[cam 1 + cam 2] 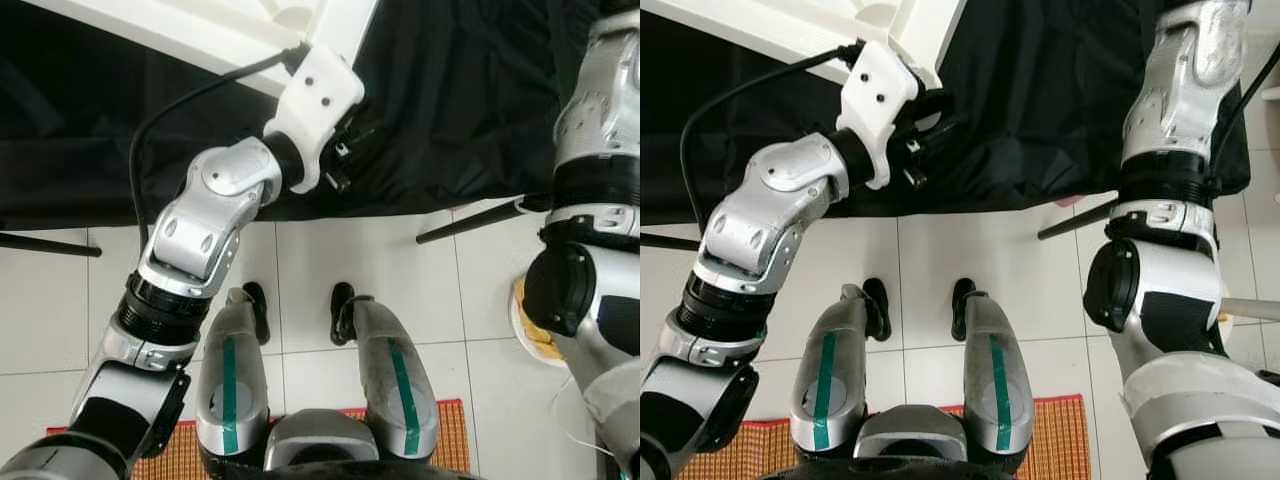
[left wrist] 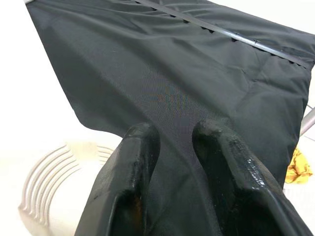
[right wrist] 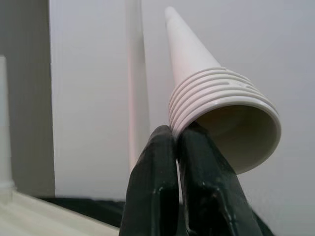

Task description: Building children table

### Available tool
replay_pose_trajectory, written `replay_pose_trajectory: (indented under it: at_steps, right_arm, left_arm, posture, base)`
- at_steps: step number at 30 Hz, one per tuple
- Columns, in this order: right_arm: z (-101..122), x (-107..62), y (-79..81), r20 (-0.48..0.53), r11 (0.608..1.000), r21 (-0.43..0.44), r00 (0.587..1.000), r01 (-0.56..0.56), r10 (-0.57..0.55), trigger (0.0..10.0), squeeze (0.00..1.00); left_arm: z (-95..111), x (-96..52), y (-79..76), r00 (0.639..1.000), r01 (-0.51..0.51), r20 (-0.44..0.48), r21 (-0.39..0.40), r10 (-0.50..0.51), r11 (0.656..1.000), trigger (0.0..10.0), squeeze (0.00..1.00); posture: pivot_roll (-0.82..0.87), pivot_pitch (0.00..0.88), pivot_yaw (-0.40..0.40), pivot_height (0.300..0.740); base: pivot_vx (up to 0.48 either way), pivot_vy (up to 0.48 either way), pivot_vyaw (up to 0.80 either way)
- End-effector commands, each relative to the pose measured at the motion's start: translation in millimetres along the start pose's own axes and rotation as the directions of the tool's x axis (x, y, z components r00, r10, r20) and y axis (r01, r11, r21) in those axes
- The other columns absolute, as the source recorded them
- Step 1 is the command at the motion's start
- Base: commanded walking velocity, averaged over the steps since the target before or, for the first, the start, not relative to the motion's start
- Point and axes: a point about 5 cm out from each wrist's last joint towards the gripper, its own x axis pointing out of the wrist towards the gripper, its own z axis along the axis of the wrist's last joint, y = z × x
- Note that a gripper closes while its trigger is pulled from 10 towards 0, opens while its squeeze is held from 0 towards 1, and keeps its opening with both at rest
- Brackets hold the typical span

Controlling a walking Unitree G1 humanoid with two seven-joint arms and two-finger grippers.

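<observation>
The white plastic table top (image 1: 200, 25) lies upside down on a black cloth (image 1: 450, 100) at the far edge. My left gripper (image 1: 338, 165) reaches up to its near corner. In the left wrist view its fingers (image 2: 142, 142) stand slightly open over the cloth with nothing between them, beside a ribbed white leg socket (image 2: 54, 177). My right arm (image 1: 1170, 120) is raised high on the right. In the right wrist view my right gripper (image 3: 178, 130) is shut on the ribbed rim of a white cone-shaped table leg (image 3: 197, 73), whose tip points away.
White floor tiles lie below the cloth, with my own legs (image 1: 235, 370) and an orange woven mat (image 1: 455, 440) at the near edge. Thin black rods (image 1: 470, 222) stick out from under the cloth. A white dish with something yellow (image 1: 525, 320) sits on the floor at right.
</observation>
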Motion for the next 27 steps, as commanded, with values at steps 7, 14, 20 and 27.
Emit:
replay_pose_trajectory:
  at_steps: [7,14,20,27]
  right_arm:
    - [34,18.0,22.8,0.147,0.997,-0.019,0.986,-0.078,0.08,10.0,0.0]
    - [45,21.4,40.2,0.184,0.984,-0.014,0.967,-0.175,0.175,10.0,0.0]
    - [38,14.0,54.2,0.138,0.962,0.001,0.953,-0.272,0.269,10.0,0.0]
    - [18,-6.4,60.5,0.035,0.958,0.056,0.96,-0.281,0.279,10.0,0.0]
  left_arm:
    - [-36,-3.9,11.2,0.985,-0.112,-0.139,-0.058,0.103,0.992,10.0,0.0]
    - [-41,-2.5,12.5,0.983,-0.118,-0.148,-0.074,0.106,0.99,10.0,0.0]
    - [-38,0.6,22.1,0.981,-0.157,-0.131,-0.083,0.146,0.984,10.0,0.0]
    - [-32,1.0,35.4,0.979,-0.181,-0.103,-0.047,0.176,0.982,10.0,0.0]
  posture:
    - [0.06,0.229,0.033,0.74]
    - [0.05,0.206,0.029,0.74]
    - [0.05,0.155,0.011,0.74]
    - [0.04,0.101,-0.003,0.74]
  base:
    - [0.0,0.0,0.0]
    - [0.0,0.0,0.0]
    - [0.0,0.0,0.0]
    - [0.0,0.0,0.0]
